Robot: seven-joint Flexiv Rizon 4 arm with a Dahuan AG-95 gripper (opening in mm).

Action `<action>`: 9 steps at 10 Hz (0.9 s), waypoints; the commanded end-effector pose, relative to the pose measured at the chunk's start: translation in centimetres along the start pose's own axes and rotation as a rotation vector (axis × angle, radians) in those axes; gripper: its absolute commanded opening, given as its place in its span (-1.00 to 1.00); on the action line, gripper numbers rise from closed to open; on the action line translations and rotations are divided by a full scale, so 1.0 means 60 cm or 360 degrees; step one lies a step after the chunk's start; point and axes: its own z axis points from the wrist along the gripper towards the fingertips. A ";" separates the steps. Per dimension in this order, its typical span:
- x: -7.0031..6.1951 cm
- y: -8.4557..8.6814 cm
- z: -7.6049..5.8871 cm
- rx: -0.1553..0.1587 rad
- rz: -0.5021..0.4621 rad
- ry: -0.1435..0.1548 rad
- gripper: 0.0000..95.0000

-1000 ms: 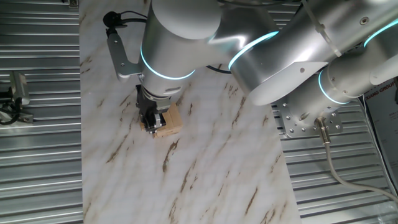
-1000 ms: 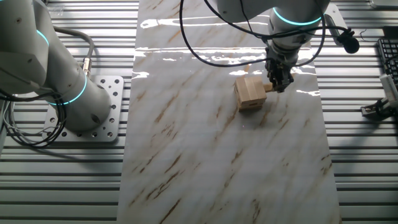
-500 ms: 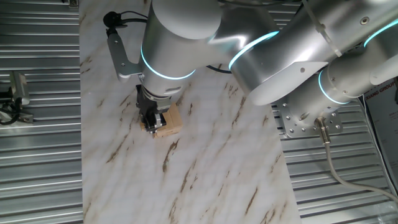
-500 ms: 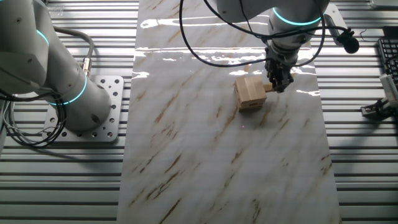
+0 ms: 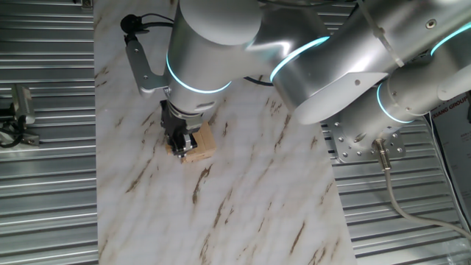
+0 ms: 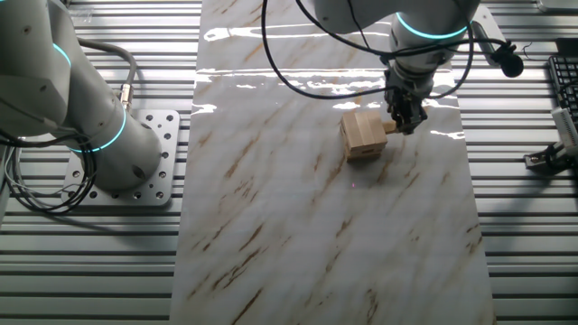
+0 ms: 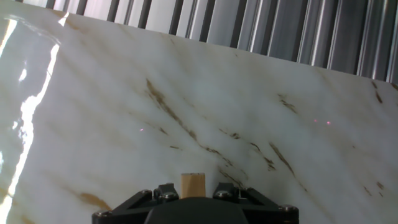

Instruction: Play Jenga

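We find the Jenga stack, a low pile of plain light tan rectangular wooden blocks point(image 6: 364, 135), in the upper middle of the other fixed view, sitting on the white marble-patterned tabletop point(image 6: 316, 235). In one fixed view the same stack point(image 5: 201, 144) lies left of centre, partly under the robot's silver wrist.

One tan block point(image 6: 390, 128) juts from the stack's right side in the other fixed view, its long axis running roughly level across the frame toward the black two-finger gripper point(image 6: 404, 119). So the stack lies just to the frame-left of the gripper, touching it only through that block.

In the hand view, at the bottom centre, the end of the block point(image 7: 193, 186) shows between the gripper point(image 7: 193, 194) fingers, which we judge to be clamped on it. We judge that the block must travel along its own length, away from the stack, or the blocks above may be dragged askew.
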 end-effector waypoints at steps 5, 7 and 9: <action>0.000 0.001 0.000 0.0062 0.0038 -0.0042 -0.20; 0.000 0.001 0.000 0.0049 0.0050 -0.0058 -0.20; 0.000 0.001 0.000 0.0036 0.0052 -0.0056 -0.20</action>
